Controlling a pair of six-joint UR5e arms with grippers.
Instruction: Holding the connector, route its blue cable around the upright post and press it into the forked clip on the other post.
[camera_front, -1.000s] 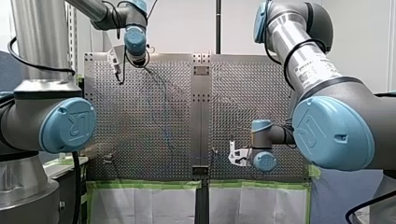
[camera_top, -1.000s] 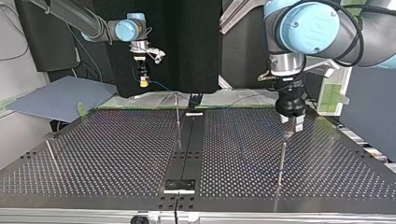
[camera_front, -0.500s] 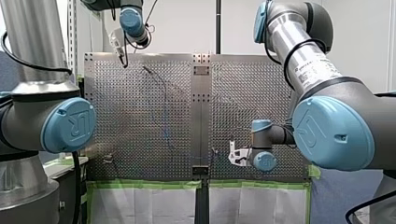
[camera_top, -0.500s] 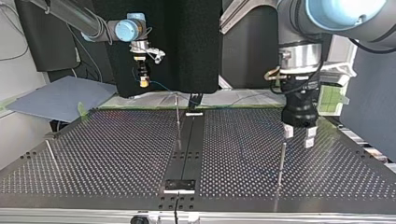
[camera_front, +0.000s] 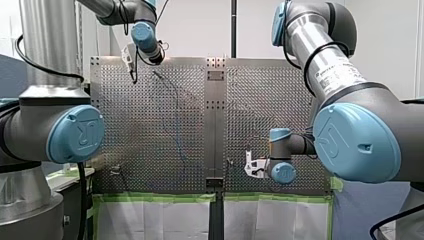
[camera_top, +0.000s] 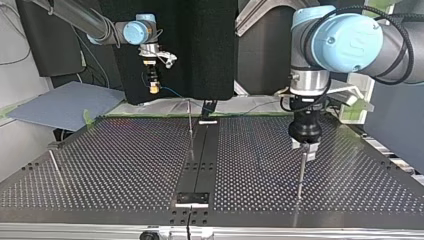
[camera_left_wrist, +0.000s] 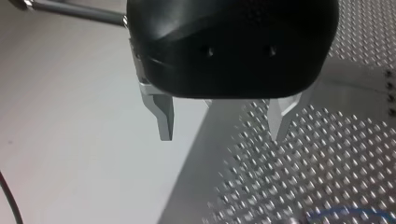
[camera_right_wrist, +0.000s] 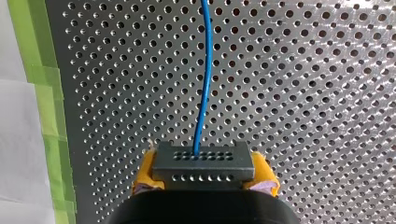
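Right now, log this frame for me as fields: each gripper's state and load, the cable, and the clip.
left gripper: open, empty, just over the top of a thin post
right gripper: yellow pads shut on the connector
blue cable: leaves the connector, runs over the perforated table
forked clip: too small to make out

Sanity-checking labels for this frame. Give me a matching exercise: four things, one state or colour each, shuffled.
Things:
1 left gripper
2 right gripper
3 cable
4 tape

States:
A green, along the table edge
B open, holding nothing
C blue, leaving the connector
D shut on the connector

Pairs: 1-B, 2-D, 3-C, 4-A
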